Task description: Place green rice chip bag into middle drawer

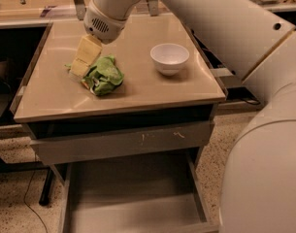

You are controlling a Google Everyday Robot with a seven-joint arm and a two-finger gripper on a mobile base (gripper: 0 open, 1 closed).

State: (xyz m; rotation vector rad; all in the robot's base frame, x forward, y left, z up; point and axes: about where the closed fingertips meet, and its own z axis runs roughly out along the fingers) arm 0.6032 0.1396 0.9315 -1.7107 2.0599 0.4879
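Camera view: the white arm (210, 18) reaches over the tan desk (138, 89). Below it, the middle drawer (138, 193) stands pulled open. The green rice chip bag (106, 76) lies crumpled on the desk's left half, its long axis roughly left-right and its patched end frontward. A white bowl (170, 57) sits well apart. The claw (82, 69) is at the bag's left end; apart or together, I cannot tell.

Bench (147, 89), beige top: white bowl (170, 57) upright, R of centre. Below top: grey drawer front (89, 148) w/ pale scratch marks. Speckled floor (11, 198), thin cable (30, 198) at frame L. Gripper (84, 58) over bench's L half.
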